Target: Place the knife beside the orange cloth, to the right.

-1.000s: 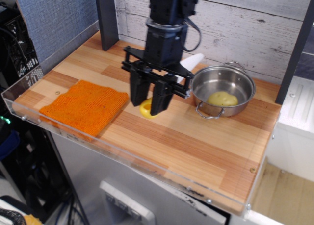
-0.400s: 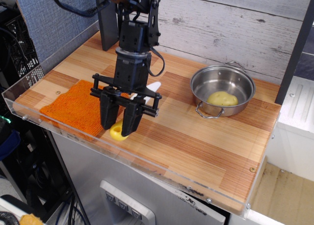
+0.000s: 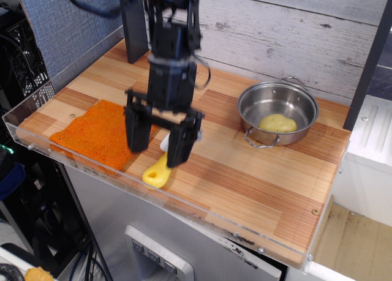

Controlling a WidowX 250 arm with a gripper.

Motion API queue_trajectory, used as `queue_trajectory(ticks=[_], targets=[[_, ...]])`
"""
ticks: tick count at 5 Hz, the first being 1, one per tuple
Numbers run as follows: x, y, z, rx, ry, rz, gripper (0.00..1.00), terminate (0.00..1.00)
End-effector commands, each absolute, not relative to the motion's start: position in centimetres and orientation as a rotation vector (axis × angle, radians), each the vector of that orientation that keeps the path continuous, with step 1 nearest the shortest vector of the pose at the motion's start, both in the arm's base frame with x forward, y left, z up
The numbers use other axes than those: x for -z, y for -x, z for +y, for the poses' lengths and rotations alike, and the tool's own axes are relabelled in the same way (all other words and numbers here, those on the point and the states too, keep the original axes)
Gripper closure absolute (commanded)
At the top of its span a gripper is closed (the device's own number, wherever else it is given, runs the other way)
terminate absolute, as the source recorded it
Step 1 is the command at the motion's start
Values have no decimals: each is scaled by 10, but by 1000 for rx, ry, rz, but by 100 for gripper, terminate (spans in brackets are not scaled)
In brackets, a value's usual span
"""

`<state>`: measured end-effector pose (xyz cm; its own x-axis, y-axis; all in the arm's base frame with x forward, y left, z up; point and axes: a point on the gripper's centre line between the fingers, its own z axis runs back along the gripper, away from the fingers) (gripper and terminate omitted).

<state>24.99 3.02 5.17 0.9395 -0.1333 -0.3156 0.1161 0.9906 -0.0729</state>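
Now the knife (image 3: 157, 171) lies just right of the cloth (image 3: 98, 134), gripper (image 3: 160, 140) spread above it; next, retreat upward.

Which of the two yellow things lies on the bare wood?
The toy knife with the yellow handle, below the open gripper. The pale yellow potato piece sits inside the steel pot.

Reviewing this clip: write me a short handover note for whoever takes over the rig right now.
Gripper: open, raised just above the table, holding nothing.
Small toy knife with white blade and yellow handle: lying flat on the wooden table near the front edge, just right of the flat orange ribbed cloth.
Steel pot with a pale yellow food piece: at the back right, not involved.
Done: knife appears released beside the cloth.
Left: lift the arm clear and confirm the placement.
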Motion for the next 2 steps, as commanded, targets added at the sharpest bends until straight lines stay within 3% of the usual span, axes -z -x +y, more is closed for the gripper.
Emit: queue_trajectory(ticks=[1,2], targets=[[-155,-244,52,77,-45,-184,0,0],[-160,-248,54,62,-27,-168,0,100]])
